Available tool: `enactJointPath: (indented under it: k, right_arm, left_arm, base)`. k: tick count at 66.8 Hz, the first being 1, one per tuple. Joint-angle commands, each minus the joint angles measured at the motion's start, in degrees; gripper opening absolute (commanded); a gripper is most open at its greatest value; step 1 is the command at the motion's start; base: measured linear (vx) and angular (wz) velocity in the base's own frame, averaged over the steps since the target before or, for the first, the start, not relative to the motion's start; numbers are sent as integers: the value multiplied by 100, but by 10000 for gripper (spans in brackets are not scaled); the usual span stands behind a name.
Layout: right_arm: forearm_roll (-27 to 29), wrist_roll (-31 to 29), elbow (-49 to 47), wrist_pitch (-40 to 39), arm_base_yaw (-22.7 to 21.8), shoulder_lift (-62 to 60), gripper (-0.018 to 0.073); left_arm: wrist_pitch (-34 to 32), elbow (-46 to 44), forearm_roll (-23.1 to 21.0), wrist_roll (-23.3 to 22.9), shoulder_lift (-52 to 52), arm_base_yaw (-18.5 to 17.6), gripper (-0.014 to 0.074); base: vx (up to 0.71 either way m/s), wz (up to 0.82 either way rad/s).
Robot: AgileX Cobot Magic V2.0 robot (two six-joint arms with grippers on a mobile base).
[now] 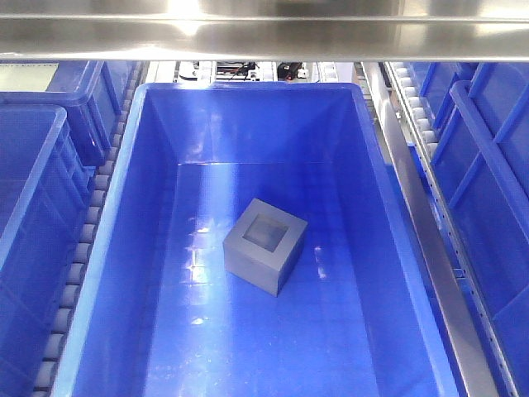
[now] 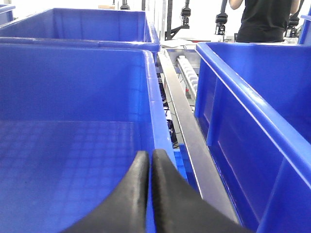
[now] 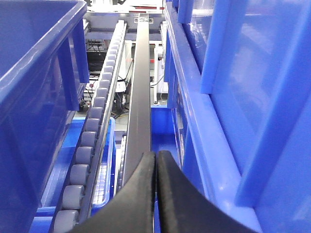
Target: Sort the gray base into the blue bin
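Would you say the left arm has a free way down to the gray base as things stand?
Probably yes: the gray base sits alone on the blue bin's floor, open from above. But the left gripper is shut over a neighbouring bin, so it must cross over and open.

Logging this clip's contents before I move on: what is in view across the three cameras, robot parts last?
gray base: one, matte gray, on the floor of the blue bin, recessed window up.
blue bin: one, bright blue, centre of front view.
neighbouring bins: several, blue, on both sides.
roller tracks: gray, between bins.
metal rail: between bins.
person: one, black shirt, background.
left gripper: black, shut, empty.
right gripper: black, shut, empty.
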Motion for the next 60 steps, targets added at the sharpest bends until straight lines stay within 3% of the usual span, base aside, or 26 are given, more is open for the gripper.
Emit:
enactJointPath:
  k: [1,60]
  right_arm:
    - [-49,-69,29,-464,-37,-41,-5]
    - [-49,-69,29,-451,-37,-41,-5]
  left_arm:
    - [-374,-37,-47,-1,-100,5,-8]
    - [-375,-42,-47,-1,-89,5,-8]
  base:
    - [0,0]
    - [0,0]
